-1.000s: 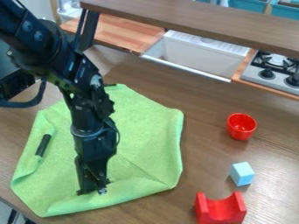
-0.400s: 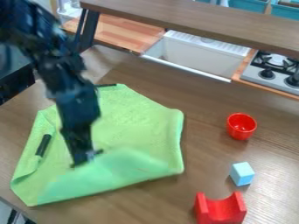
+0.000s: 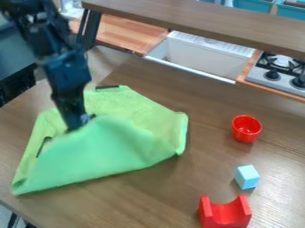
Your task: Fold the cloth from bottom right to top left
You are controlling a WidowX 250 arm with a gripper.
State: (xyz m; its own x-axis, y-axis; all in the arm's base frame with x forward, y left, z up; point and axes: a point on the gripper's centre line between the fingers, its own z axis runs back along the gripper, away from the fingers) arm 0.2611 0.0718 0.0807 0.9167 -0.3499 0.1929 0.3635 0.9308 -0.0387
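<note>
On the tabletop (image 3: 256, 153), the green cloth (image 3: 101, 147) lies with its near part lifted and folded over itself, gripped at the raised edge by the gripper (image 3: 80, 126), apparently so that part can be laid toward the far left.

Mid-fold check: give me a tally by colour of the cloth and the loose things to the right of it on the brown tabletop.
Green: 1 (cloth)
Red: 2 (cup, U-shaped block)
Light blue: 1 (cube)
Total: 4
</note>
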